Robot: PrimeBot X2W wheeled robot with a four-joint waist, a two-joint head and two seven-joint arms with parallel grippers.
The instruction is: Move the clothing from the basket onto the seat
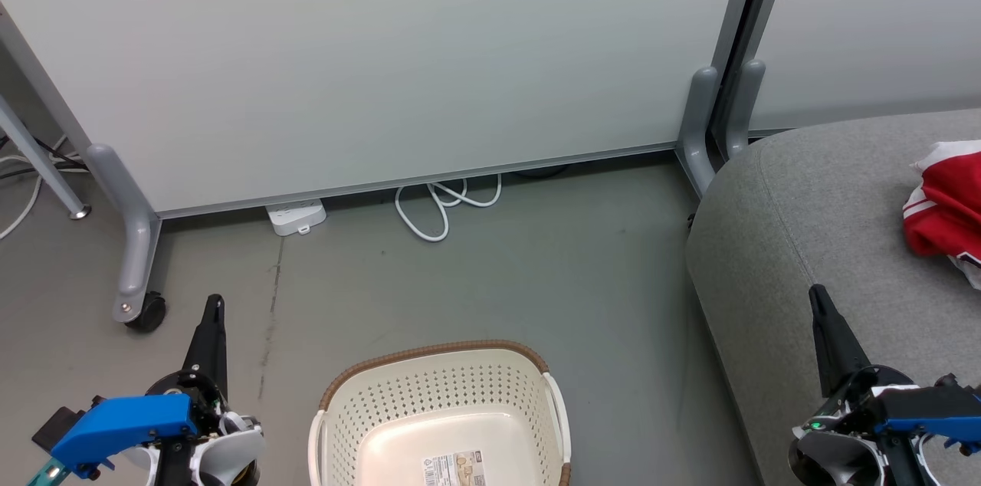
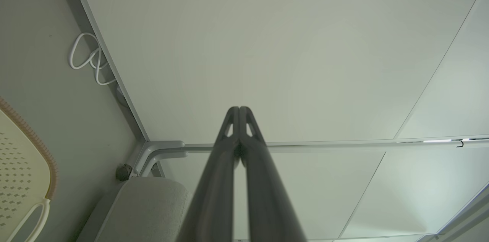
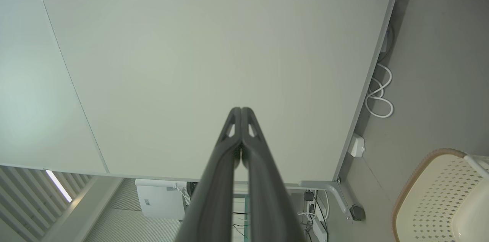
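- Clothing (image 1: 949,204): red bundle with white trim, bunched on the seat (image 1: 797,195) at the right edge of the head frame. The frame cuts part of it off, so I can't tell if it is one garment or both.
- Basket (image 1: 433,352): on the floor at bottom centre, left of the seat and apart from it. The visible inside shows only a paper label (image 1: 454,468) and nothing red; its near part is cropped.
- Judgement: the task looks done or close to it. The clothing lies loose and crumpled like a dropped piece, not a laid-out one.
- Left gripper (image 1: 215,303) is at lower left and right gripper (image 1: 817,293) at lower right, over the seat's near edge. Both point up the frame, well apart from the clothing, and neither touches the basket. This reads as a parked pose.
- Left wrist view: fingers (image 2: 214,196) pressed together at the tips, nothing between them.
- Right wrist view: same, tips meeting, empty-handed.
- Beyond: pale partition panel (image 1: 383,49) across the top, with a power strip (image 1: 296,216) and a looped white cable (image 1: 444,202) at its base.
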